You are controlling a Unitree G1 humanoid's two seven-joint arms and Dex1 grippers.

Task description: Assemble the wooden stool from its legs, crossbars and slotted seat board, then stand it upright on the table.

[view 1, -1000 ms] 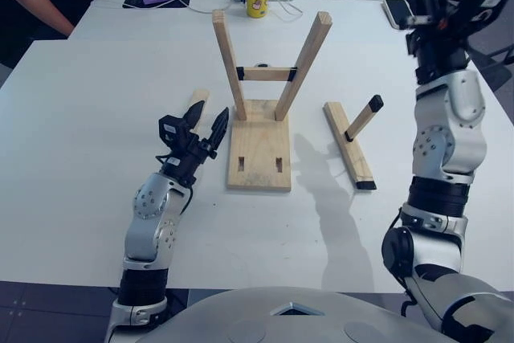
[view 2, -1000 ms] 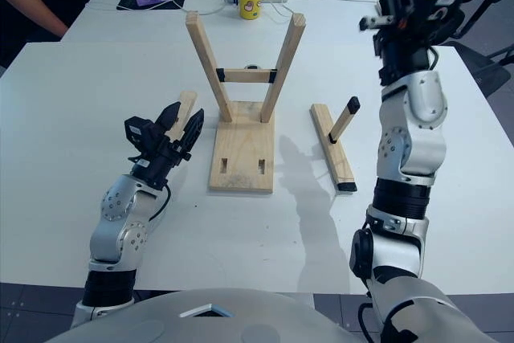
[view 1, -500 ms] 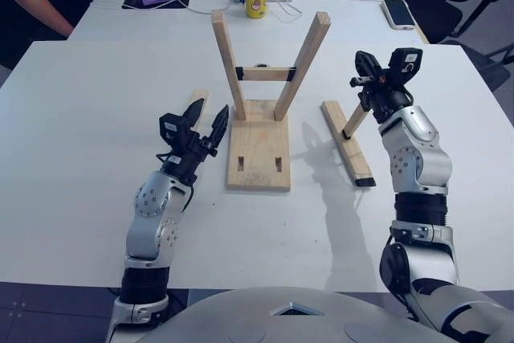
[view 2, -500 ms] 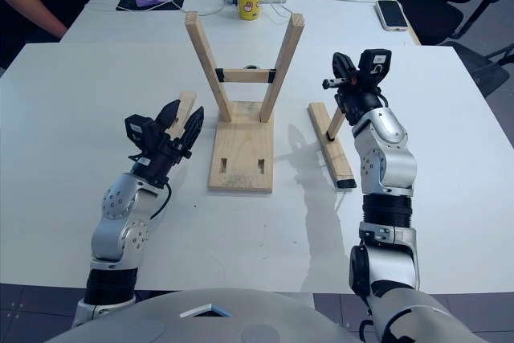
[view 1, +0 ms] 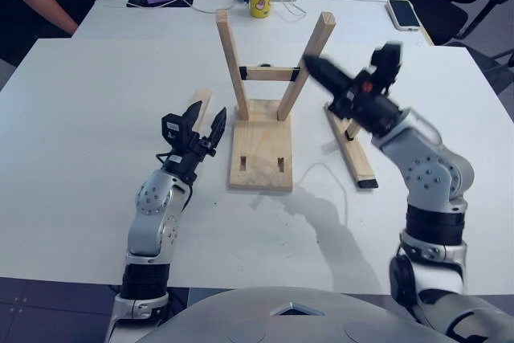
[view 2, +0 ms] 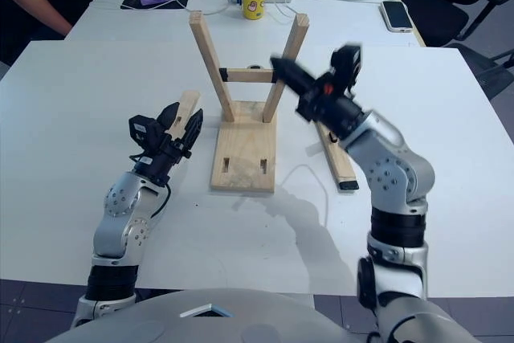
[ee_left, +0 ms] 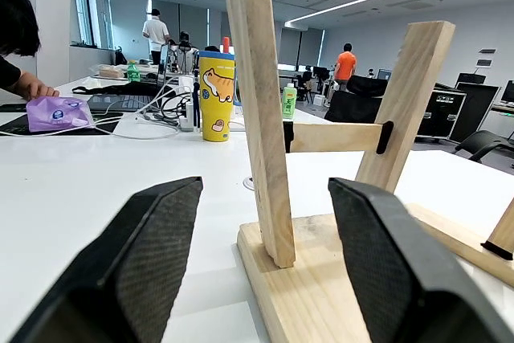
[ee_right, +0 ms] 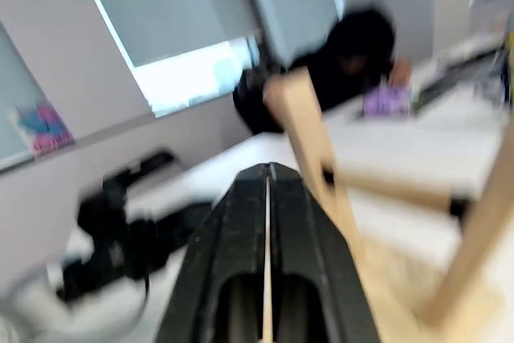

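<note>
**Half-built stool lying mid-table**

The seat board (view 1: 259, 150) is lying flat in the middle of the table (view 1: 80, 134), its long axis running from near edge to far edge. Two legs (view 1: 231, 62) are rising from its far end, splaying apart, with a crossbar (view 1: 269, 74) joining them. A second leg piece (view 1: 360, 165) is lying to its right, roughly parallel. I am holding my left gripper (view 1: 208, 114) open just left of the board, beside a loose leg (view 1: 201, 102). My right gripper (view 1: 315, 67), fingers pressed together on nothing, is hovering by the right-hand upright leg.
</note>
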